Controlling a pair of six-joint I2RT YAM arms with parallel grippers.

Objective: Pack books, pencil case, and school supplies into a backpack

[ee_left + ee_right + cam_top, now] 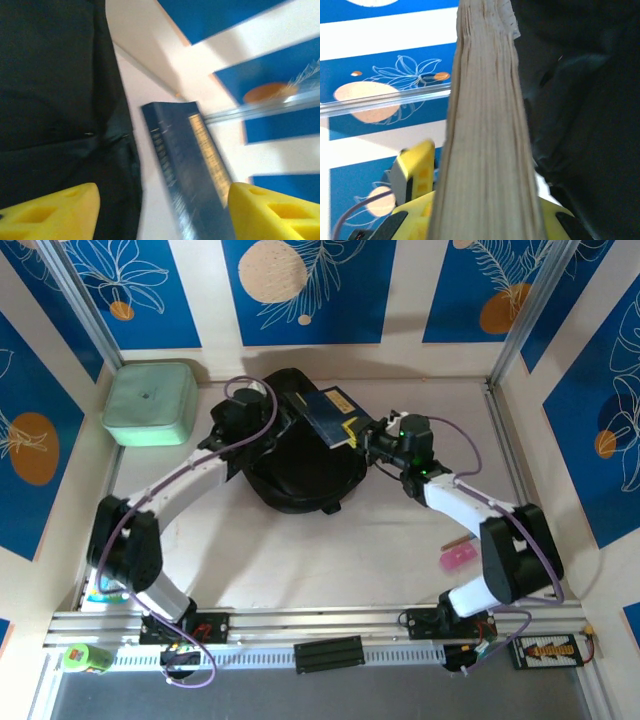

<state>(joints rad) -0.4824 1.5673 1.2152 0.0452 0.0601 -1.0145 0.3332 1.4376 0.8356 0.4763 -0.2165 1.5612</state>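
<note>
The black backpack (300, 460) lies in the middle of the table. One dark blue book (335, 415) with a yellow label is held tilted over the backpack's upper right part. My right gripper (372, 437) is shut on the book's right edge; its pale page edge (485, 125) runs up from between the right gripper (487, 220) jaws, with backpack fabric (580, 100) beside it. My left gripper (162, 215) is open, its yellow fingers (55, 210) wide apart. The book (185, 165) is beyond them, over the backpack (50, 75). The pencil case is out of view.
A mint-green square box (150, 402) sits at the back left. A pink eraser (458, 558) and a thin stick (457, 540) lie near the right arm's base. A green item (85, 657) rests by the rail at the front left.
</note>
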